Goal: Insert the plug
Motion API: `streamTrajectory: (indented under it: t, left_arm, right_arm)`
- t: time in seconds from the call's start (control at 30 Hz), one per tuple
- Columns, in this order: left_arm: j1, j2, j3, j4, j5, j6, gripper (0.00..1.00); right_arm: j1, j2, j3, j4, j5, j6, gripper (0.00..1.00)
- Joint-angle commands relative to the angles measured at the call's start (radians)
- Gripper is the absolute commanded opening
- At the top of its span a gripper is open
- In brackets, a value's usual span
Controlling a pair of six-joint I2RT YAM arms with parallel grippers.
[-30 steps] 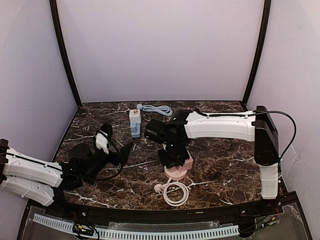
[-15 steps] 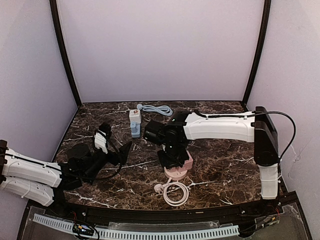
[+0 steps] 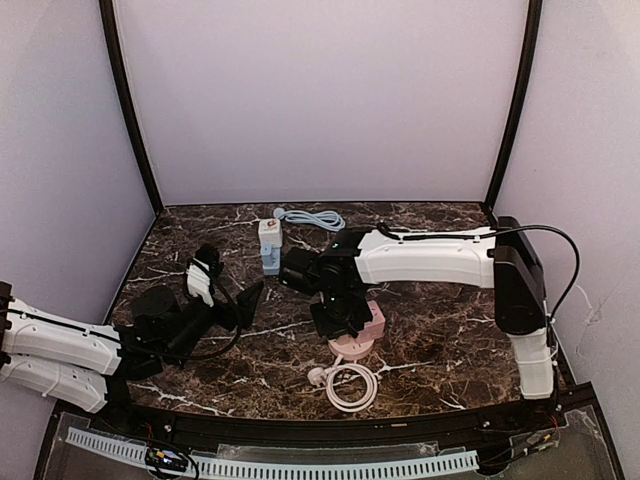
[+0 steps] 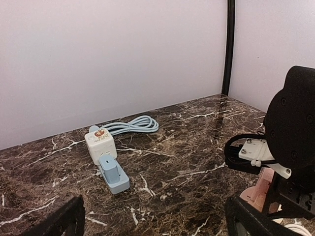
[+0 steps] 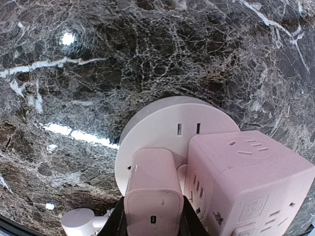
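Now, right gripper (image 3: 338,318): closed narrow on the pink plug (image 5: 152,194), 1 dark finger (image 5: 118,222) pressed on each flank, pointed down at the table.
Pink plug: upright between the jaws, small port on the face toward the wrist camera; far edge overlapping the near rim of the round pink base (image 5: 162,123); contact with the base not discernible.
Slots (image 5: 188,129): 2, side by side in the base top, just ahead of the plug and slightly to its right, uncovered.
Pink cube socket (image 5: 248,179): seated on the right part of the base, left edge just beside the plug's right flank; tight on that side.
Room around the right gripper: bare marble table (image 5: 123,59) ahead and to the left of the fingers; white plug (image 5: 81,219) close beside the left-hand finger on the wrist side, coiled white cord (image 3: 352,388) trailing from it.
Left gripper (image 4: 157,227): spread wide, holding nothing, high over the table, well apart from the right gripper.
Ahead of the left gripper: white cube socket (image 4: 100,143) with a blue adapter (image 4: 113,174) touching its near side, pale blue cord (image 4: 134,125) curled behind it near the back wall (image 4: 113,59); open marble between the fingers and these.
Right of the left gripper: black wrist housing (image 4: 293,128) of the right arm, filling that edge of the view.
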Motion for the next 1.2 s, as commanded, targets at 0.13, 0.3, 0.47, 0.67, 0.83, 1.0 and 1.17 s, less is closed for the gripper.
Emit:
streamTrajectory:
  t: [0.13,0.3,0.47,0.67,0.83,1.0,1.17]
  left_arm:
    - [0.008,-0.021,-0.024,-0.014,0.014,-0.016,0.99]
    - [0.008,-0.031,-0.027,-0.015,0.013,-0.019,0.99]
    - [0.009,-0.039,-0.030,-0.019,0.014,-0.021,0.99]
    - [0.007,-0.041,-0.030,-0.019,0.016,-0.024,0.99]
    - [0.009,-0.051,-0.033,-0.022,0.017,-0.025,0.99]
    - [0.009,-0.059,-0.035,-0.025,0.017,-0.025,0.99]
    - [0.009,-0.060,-0.037,-0.028,0.016,-0.028,0.99]
  right_arm:
    - [-0.009,0.105,-0.077,0.027,-0.003,0.016,0.00]
    - [-0.007,0.055,-0.070,0.057,-0.052,-0.002,0.00]
    - [0.001,0.008,-0.042,0.052,-0.063,-0.012,0.09]
    - [0.012,-0.033,0.020,0.000,-0.034,-0.024,0.29]
    - [0.016,-0.058,0.085,-0.055,-0.004,-0.022,0.37]
    - [0.021,-0.073,0.195,-0.147,0.051,-0.012,0.44]
    - [0.022,-0.115,0.287,-0.207,0.111,-0.010,0.48]
